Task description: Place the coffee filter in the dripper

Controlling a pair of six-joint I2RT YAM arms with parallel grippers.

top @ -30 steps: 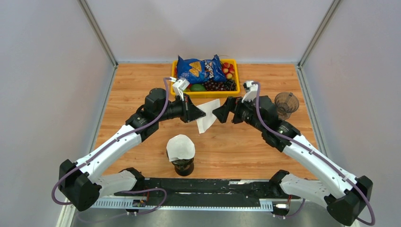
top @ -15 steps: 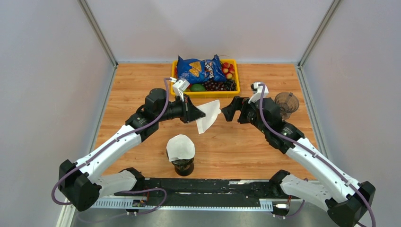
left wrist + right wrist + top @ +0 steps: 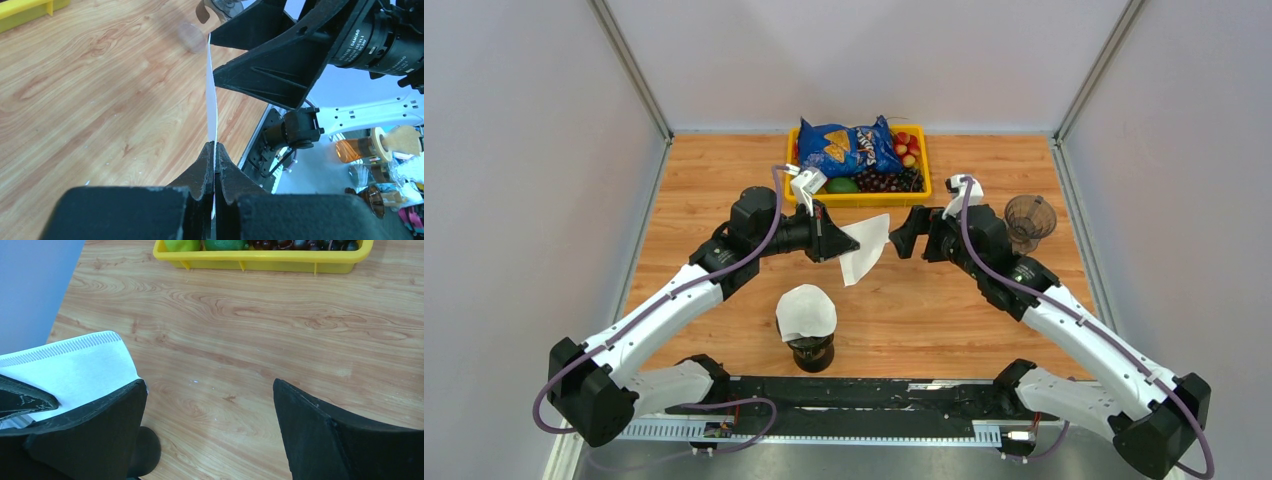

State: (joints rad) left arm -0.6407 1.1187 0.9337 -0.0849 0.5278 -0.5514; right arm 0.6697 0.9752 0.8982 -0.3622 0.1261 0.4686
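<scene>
My left gripper [image 3: 832, 238] is shut on a white paper coffee filter [image 3: 865, 245] and holds it above the middle of the table. In the left wrist view the filter [image 3: 212, 95] shows edge-on, pinched between the fingertips of the left gripper [image 3: 215, 148]. My right gripper [image 3: 898, 236] is open and empty, just right of the filter's free edge and facing it. In the right wrist view the filter [image 3: 75, 367] lies behind the left finger of the right gripper [image 3: 210, 412]. The brown see-through dripper [image 3: 1029, 217] stands at the far right, behind the right arm.
A yellow basket [image 3: 864, 198] with a blue chip bag [image 3: 849, 147] and fruit stands at the back centre; its rim [image 3: 265, 260] shows in the right wrist view. A dark stand topped with white filters [image 3: 806, 312] stands near the front edge.
My right gripper drew back to the right, away from the filter's edge, then came back a little. The left gripper kept its hold; the filter stayed almost still.
</scene>
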